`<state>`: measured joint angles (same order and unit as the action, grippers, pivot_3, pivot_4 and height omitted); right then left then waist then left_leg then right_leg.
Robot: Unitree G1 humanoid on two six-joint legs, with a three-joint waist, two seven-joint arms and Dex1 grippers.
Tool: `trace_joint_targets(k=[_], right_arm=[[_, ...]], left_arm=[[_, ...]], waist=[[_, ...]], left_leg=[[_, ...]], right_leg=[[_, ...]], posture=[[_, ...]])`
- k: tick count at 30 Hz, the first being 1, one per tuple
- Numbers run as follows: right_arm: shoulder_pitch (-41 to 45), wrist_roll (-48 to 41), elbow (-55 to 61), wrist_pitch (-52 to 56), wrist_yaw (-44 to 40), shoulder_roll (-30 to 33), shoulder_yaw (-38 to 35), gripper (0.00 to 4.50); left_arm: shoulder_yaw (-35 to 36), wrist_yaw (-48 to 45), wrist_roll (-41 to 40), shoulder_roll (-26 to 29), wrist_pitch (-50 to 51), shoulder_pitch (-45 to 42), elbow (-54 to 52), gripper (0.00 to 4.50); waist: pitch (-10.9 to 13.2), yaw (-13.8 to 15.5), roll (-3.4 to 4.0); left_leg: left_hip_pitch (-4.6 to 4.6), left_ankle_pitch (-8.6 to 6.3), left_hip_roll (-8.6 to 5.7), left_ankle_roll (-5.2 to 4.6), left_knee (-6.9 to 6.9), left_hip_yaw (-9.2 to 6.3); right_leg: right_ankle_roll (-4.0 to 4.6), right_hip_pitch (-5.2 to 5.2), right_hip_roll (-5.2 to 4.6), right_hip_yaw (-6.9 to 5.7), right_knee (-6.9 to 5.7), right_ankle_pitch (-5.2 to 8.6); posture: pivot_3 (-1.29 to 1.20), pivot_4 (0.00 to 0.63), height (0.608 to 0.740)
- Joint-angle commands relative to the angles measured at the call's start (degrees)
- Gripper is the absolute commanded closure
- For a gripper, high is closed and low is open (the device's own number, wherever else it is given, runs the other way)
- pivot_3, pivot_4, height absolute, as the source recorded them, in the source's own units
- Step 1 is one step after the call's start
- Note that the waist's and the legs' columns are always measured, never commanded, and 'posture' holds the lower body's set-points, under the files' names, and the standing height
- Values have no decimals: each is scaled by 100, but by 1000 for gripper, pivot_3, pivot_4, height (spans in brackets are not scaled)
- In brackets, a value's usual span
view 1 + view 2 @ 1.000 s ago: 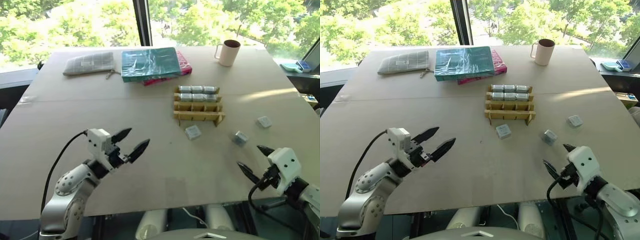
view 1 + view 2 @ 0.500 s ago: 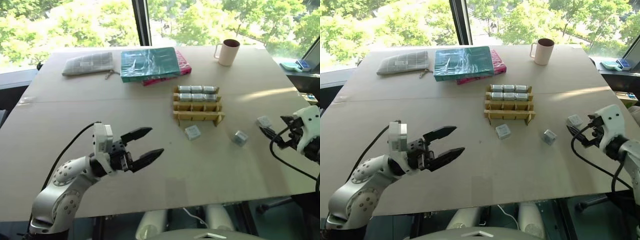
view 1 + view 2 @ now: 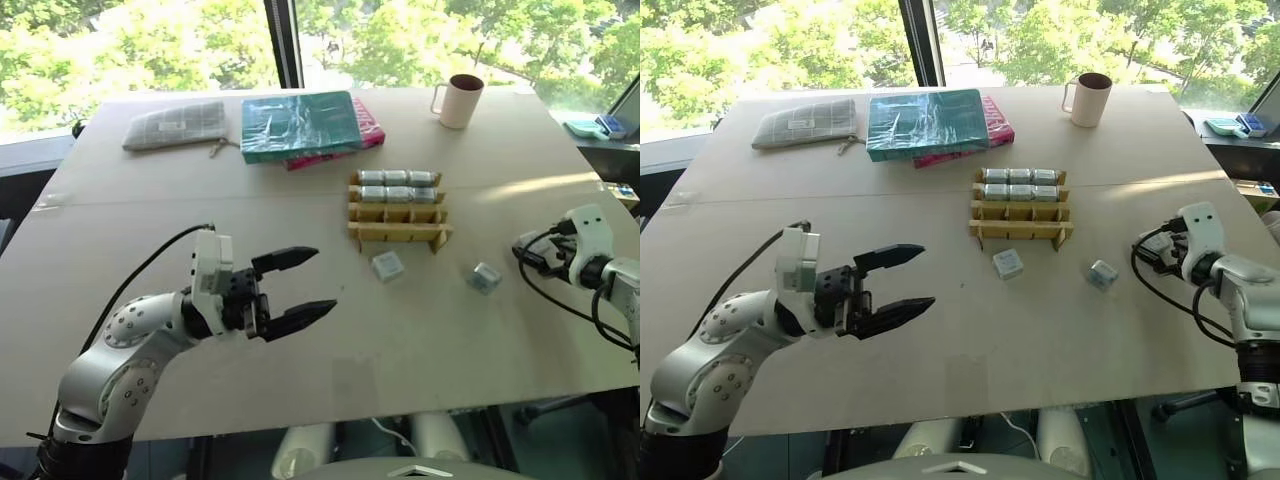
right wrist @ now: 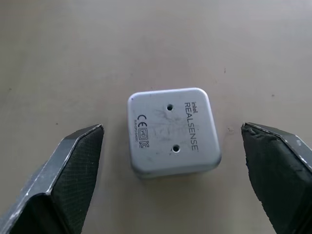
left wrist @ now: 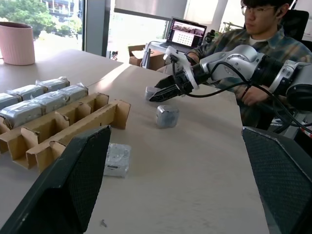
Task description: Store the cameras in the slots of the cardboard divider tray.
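The cardboard divider tray [image 3: 397, 222] sits right of the table's middle, its two back rows filled with cameras [image 3: 396, 179]. Two loose cameras lie in front of it, one flat [image 3: 386, 265] and one tilted [image 3: 484, 277]. A third camera [image 4: 171, 130], labelled face up, lies on the table between the open fingers [image 4: 68, 170] of my right gripper [image 3: 524, 250], which hovers just above it without touching. My left gripper [image 3: 322, 281] is open and empty above the near left of the table, pointing right toward the tray.
A pink mug [image 3: 458, 100] stands at the far right corner. Teal and pink books [image 3: 305, 125] and a grey pouch [image 3: 178, 125] lie along the far edge. A seated person [image 5: 263, 29] and a laptop [image 5: 184, 34] are beyond the table's right side.
My right gripper has swung out from the near edge to the far-right loose camera and now straddles it. My left gripper has risen slightly and turned to point right.
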<state>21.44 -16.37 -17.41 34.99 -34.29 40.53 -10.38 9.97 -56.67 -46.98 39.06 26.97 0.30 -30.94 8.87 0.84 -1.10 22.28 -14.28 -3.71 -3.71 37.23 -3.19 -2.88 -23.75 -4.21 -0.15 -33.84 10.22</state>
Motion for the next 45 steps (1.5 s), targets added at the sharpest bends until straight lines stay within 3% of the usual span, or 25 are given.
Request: trace_joint_targets(k=[1, 4, 5, 10, 14, 19, 25, 33, 38, 42, 43, 44, 45], right_arm=[[175, 97, -231, -264, 7, -65, -19, 808], [191, 169, -293, -441, -7, -103, 21, 2340], [189, 147, -230, -450, 0, -123, 0, 2571], [-404, 479, 1278, -1442, -269, 151, 157, 2554], [-805, 997, 2698, -2323, -369, 375, 437, 2554], [-631, 1373, 4530, -2392, -270, 159, 1110, 2554], [-52, 1810, 4987, -2547, -285, -171, 1851, 2554], [165, 1750, 5105, -2494, -393, -454, 1991, 2554], [114, 1795, 5155, -2473, -387, -558, 1999, 2554], [101, 1762, 5149, -2430, -406, -616, 2012, 2554], [79, 1687, 5142, -2387, -443, -629, 2009, 1754], [47, 1595, 5138, -2329, -473, -649, 1992, 1468], [31, 1535, 5135, -2285, -490, -664, 1983, 755]], left_arm=[[-112, -153, 30, 14, -128, -285, 5, 0], [-230, -274, 46, 14, -111, -569, 136, 0], [-258, -303, 29, 17, -70, -673, 191, 0], [-627, -169, 57, -164, 163, -1385, 461, 0], [-641, 670, -177, -620, 639, -1929, 673, 0], [-671, 2173, -1721, -1105, 2675, -2967, 1097, 0], [-780, 2744, -2253, -1577, 3499, -3578, 1672, 0], [-674, 2631, -2195, -1692, 3613, -3803, 1957, 0], [-587, 2612, -2300, -1746, 3685, -3885, 2012, 1452], [-532, 2586, -2298, -1724, 3722, -3924, 2045, 3335], [-521, 2559, -2279, -1713, 3728, -3938, 2063, 3745], [-522, 2524, -2235, -1698, 3719, -3949, 2084, 3743], [-518, 2498, -2204, -1687, 3716, -3959, 2100, 3743]], waist=[[0, 2, 0], [-1, 2, -1], [-1, -2, -1], [2, 15, 7], [7, -18, 15], [9, -9, 6], [8, -4, -4], [8, 1, -4], [8, -1, -3], [8, -4, -4], [8, -3, -3], [8, 5, -5], [8, 6, -4]], left_leg=[[-3, 0, 0, 0, 1, 0], [-8, -13, 0, -23, 4, 1], [-10, -13, 0, -23, 6, 2], [-6, 1, -1, 0, 6, -1], [-6, 1, -3, 0, 6, 4], [-4, 0, 0, 5, 8, -17], [-7, 2, -9, 8, 22, -18], [-6, 6, -8, 16, 17, -21], [-6, 6, -8, 17, 17, -20], [-7, 7, -8, 19, 16, -20], [-8, 7, -8, 19, 16, -20], [-8, 7, -8, 19, 16, -19], [-7, 7, -8, 19, 17, -21]], right_leg=[[0, 2, 0, 1, -1, 0], [2, 6, 3, 1, -4, -3], [2, 8, 4, 1, -4, -3], [-14, 5, 7, -3, -7, -13], [-24, 2, 9, 3, -5, -17], [-27, 2, 15, -10, -11, -16], [-28, 5, 15, -10, -14, -16], [-25, 3, 17, -8, -17, -16], [-25, 3, 17, -8, -16, -16], [-24, 2, 18, -7, -20, -16], [-24, 2, 18, -8, -20, -16], [-24, 3, 17, -7, -20, -16], [-24, 3, 17, -8, -20, -16]], posture=[[0, 150, 740], [0, 150, 740], [0, 150, 740], [0, 150, 740], [0, 150, 740], [0, 150, 740], [0, 150, 740], [0, 150, 740], [0, 150, 740], [0, 150, 740], [0, 150, 740], [0, 150, 740], [0, 150, 740]])
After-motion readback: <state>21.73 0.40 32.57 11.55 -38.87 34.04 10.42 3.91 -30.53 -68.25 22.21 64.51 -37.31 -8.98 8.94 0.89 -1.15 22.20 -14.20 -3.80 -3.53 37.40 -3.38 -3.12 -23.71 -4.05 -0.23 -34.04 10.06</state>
